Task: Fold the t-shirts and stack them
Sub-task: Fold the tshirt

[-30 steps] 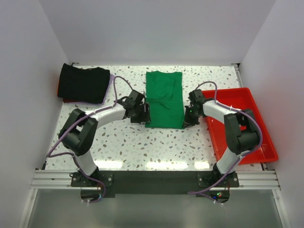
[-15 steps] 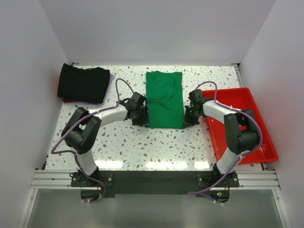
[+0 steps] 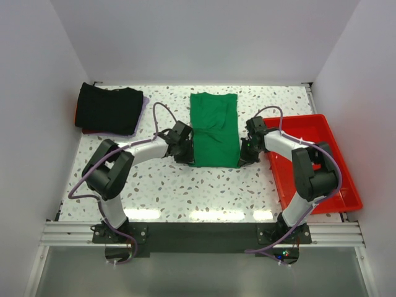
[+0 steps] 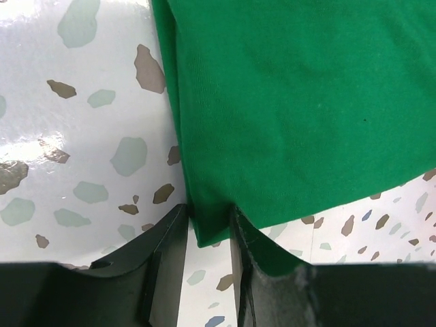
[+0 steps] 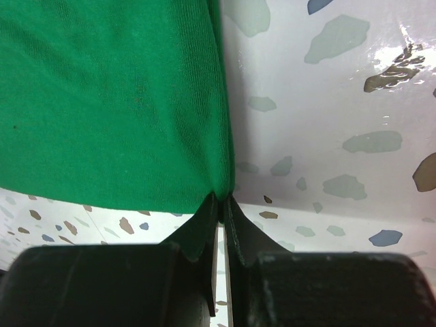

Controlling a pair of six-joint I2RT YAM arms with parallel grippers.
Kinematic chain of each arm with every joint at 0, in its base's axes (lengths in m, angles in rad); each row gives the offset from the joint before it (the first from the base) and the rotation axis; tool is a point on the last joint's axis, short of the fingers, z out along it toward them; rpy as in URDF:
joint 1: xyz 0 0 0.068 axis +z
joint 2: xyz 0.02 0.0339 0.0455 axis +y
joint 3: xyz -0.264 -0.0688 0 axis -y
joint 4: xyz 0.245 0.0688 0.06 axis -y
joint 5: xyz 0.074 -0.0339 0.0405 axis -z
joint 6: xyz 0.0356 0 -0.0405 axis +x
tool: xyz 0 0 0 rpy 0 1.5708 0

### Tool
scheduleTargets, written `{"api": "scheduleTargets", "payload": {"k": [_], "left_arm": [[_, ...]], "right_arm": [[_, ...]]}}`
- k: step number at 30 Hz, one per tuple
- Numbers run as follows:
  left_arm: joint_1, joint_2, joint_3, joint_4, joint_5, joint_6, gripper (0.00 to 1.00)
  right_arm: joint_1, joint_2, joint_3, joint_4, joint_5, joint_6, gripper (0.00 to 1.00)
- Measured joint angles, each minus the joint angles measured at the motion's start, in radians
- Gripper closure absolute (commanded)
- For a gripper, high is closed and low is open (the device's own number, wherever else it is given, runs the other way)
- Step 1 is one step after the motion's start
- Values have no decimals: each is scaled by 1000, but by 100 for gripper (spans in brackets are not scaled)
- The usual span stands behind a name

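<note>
At the near hem of the green t-shirt (image 3: pixel 214 130), which lies flat on the table (image 3: pixel 161 185), each arm takes one corner, likely to lift that edge for a fold. The right gripper (image 5: pixel 221 204) is pressed together, pinching its corner. The left gripper (image 4: pixel 208 225) straddles the other corner, jaws apart, cloth between them but not squeezed. The black t-shirts (image 3: pixel 110 109) sit stacked far left.

Stack (image 3: pixel 110 109) left — shirt (image 3: pixel 213 127) centre — tray (image 3: pixel 304 127) right

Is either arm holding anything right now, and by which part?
The right gripper pinches the green t-shirt by its near right corner. The left gripper only straddles the near left corner, jaws open.
</note>
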Motion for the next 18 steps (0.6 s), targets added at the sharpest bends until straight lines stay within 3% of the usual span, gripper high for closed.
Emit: {"api": "scheduleTargets", "payload": {"k": [6, 12, 18], "left_arm": [[-11, 4, 0, 5, -4, 0, 72], [-17, 8, -7, 20, -7, -6, 100], [-17, 7, -8, 23, -7, -7, 100]], "right_arm": [[0, 0, 0, 0, 0, 0, 98], [0, 0, 0, 0, 0, 0, 100], [3, -9, -1, -5, 2, -3, 100]]}}
